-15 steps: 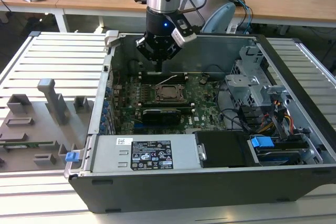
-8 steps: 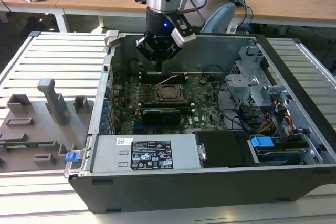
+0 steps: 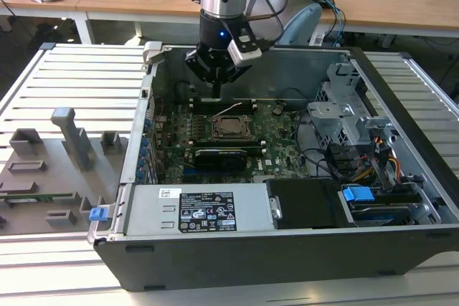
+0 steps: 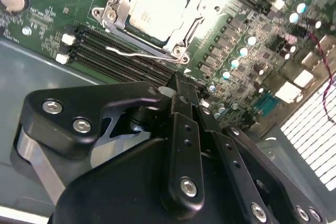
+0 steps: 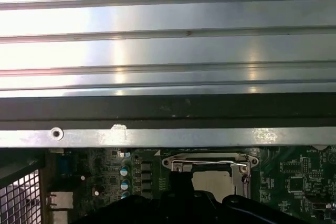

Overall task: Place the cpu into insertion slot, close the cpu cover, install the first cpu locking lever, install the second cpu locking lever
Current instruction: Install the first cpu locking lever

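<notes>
The black gripper point(image 4: 181, 90) looms nearest in the second wrist view, its jaws pressed together on nothing, hanging over the green motherboard point(image 3: 276, 137) just beyond the socket. Past them the cpu point(image 4: 157, 11), a dull silver-grey square, sits in the socket with the cpu cover point(image 4: 116, 10) down around it. One thin wire lever stands out from the frame over the memory slots; whether the other is latched is hard to make out. In the first wrist view the gripper's body cuts off the cpu's near side.
</notes>
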`<state>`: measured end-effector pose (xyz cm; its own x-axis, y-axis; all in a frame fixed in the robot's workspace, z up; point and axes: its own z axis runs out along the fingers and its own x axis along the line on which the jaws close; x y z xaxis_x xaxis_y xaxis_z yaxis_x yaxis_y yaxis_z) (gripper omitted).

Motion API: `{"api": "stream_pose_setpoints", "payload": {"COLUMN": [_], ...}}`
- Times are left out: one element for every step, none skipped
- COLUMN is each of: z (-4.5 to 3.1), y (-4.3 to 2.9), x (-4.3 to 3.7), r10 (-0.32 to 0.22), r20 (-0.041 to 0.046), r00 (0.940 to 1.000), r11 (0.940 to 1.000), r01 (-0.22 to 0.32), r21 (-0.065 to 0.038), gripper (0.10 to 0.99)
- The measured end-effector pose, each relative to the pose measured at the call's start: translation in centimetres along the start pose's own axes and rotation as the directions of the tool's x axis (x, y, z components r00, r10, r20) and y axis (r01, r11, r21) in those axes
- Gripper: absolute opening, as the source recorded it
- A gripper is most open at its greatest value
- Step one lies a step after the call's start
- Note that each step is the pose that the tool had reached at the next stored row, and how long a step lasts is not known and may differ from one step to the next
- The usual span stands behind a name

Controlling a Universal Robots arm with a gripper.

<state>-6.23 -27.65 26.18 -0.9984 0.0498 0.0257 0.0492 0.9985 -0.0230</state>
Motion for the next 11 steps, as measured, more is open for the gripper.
{"api": "stream_pose_setpoints", "payload": {"z": [0.01, 0.02, 0.02, 0.09, 0.22, 0.34, 0.50, 0.61, 0.74, 0.84, 0.91], "y": [0.00, 0.00, 0.00, 0.01, 0.01, 0.01, 0.01, 0.01, 0.02, 0.02, 0.02], "x": [0.00, 0.00, 0.00, -0.01, -0.01, -0.01, -0.01, -0.02, -0.02, -0.02, -0.03], "r10": [0.023, 0.026, 0.026, 0.026, 0.026, 0.026, 0.026, 0.026, 0.026, 0.026, 0.026], "r20": [-0.0006, -0.0007, -0.0008, -0.0008, -0.0010, -0.0011, -0.0011, -0.0011, -0.0011, -0.0011, -0.0011], "r00": [0.9997, 0.9997, 0.9997, 0.9997, 0.9997, 0.9997, 0.9997, 0.9997, 0.9997, 0.9997, 0.9997], "r11": [0.9997, 0.9997, 0.9996, 0.9996, 0.9996, 0.9996, 0.9996, 0.9996, 0.9996, 0.9996, 0.9996], "r01": [-0.023, -0.026, -0.026, -0.026, -0.026, -0.026, -0.026, -0.026, -0.026, -0.026, -0.026], "r21": [-0.001, -0.001, -0.005, -0.007, -0.007, -0.007, -0.007, -0.007, -0.007, -0.007, -0.007], "gripper": [0.106, 0.106, 0.106, 0.106, 0.106, 0.106, 0.106, 0.106, 0.106, 0.106, 0.106]}}
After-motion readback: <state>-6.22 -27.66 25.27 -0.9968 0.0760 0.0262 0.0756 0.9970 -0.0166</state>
